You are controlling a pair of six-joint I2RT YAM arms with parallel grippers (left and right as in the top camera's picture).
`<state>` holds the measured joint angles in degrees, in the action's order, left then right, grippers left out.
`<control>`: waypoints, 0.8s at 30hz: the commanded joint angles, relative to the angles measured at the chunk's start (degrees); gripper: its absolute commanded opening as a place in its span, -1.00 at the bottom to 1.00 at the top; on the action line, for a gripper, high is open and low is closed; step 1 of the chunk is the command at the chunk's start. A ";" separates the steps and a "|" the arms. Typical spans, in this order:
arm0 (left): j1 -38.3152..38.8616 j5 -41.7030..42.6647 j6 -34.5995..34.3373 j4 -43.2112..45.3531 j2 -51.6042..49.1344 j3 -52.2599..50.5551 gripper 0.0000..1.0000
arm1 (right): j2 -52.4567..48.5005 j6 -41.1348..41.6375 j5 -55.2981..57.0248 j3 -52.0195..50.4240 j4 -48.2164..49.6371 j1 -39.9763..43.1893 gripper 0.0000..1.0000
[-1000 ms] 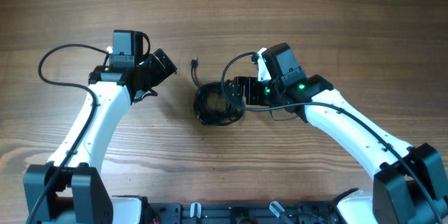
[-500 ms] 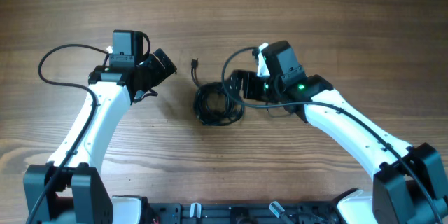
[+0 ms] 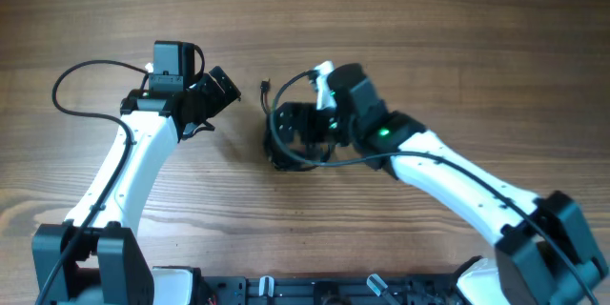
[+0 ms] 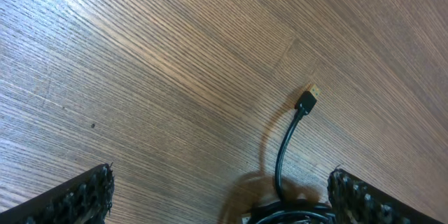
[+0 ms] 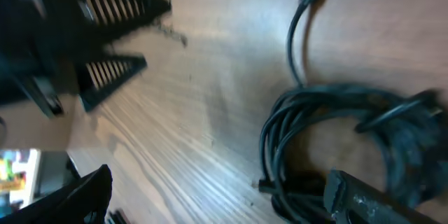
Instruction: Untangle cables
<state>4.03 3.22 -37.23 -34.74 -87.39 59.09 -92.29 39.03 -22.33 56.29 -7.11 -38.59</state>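
The cables (image 3: 286, 155) lie as a tangled black coil at the middle of the table. One free end runs up to a small plug (image 3: 264, 85). My right gripper (image 3: 289, 130) hangs open over the coil. In the right wrist view the coil (image 5: 329, 122) lies beside the right finger (image 5: 371, 197), with bare wood between the jaws. My left gripper (image 3: 217, 91) stands open to the left of the plug and touches nothing. The left wrist view shows the plug (image 4: 308, 100) ahead and the coil's top edge (image 4: 294, 217) near the right finger.
The table is bare brown wood (image 3: 429, 19). A thicker black wire (image 3: 71, 81) loops off the left arm at the far left. A dark rail (image 3: 315, 291) runs along the table's front edge. The left gripper's fingers (image 5: 105, 14) show at the upper left of the right wrist view.
My right gripper has swung left, from beside the coil to above it. The left arm and the cables have not moved.
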 commanded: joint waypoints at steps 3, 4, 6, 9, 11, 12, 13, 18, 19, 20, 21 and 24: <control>-0.02 -0.74 -0.74 -0.04 0.00 0.00 1.00 | -7.96 1.16 8.17 0.37 0.87 -6.51 0.99; -0.02 -0.74 -0.74 -0.04 0.00 0.00 1.00 | -9.60 2.32 9.20 0.37 0.87 -7.23 0.99; -0.02 -0.74 -0.74 -0.04 0.00 0.00 1.00 | -12.35 3.61 9.94 0.37 0.66 -7.93 0.93; -0.02 -0.74 -0.74 -0.07 0.00 0.00 1.00 | -14.67 6.08 9.99 0.37 -1.40 -7.63 0.92; -0.02 -0.74 -0.74 -0.07 0.00 0.00 1.00 | -14.62 9.14 10.99 0.37 -4.15 -6.80 0.88; -0.02 -0.74 -0.74 -0.09 0.00 0.00 1.00 | -14.58 9.99 11.21 0.39 -5.60 -6.14 0.86; -0.02 -0.74 -0.74 -0.22 0.00 0.00 1.00 | -14.49 11.21 11.19 0.39 -7.23 -5.33 0.85; -0.02 -0.74 -0.74 -0.20 0.00 0.00 1.00 | -11.52 9.88 10.67 1.95 -18.16 -0.74 0.82; -0.02 -0.74 -0.74 -0.22 0.00 0.00 1.00 | -10.80 7.85 10.80 2.64 -20.98 0.33 0.82; -0.02 -0.74 -0.74 -0.22 0.00 0.00 1.00 | -10.23 6.47 10.75 3.30 -23.43 1.31 0.83; -0.02 -0.74 -0.74 -0.22 0.00 0.00 1.00 | -9.88 5.14 10.69 3.80 -25.03 1.99 0.83; -0.02 -0.74 -0.74 -0.22 0.00 0.00 1.00 | -9.38 -8.04 0.63 6.32 -26.36 4.11 0.90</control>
<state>4.03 3.22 -37.23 -34.81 -87.39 59.09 -102.45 42.96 -15.11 60.31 -33.45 -35.81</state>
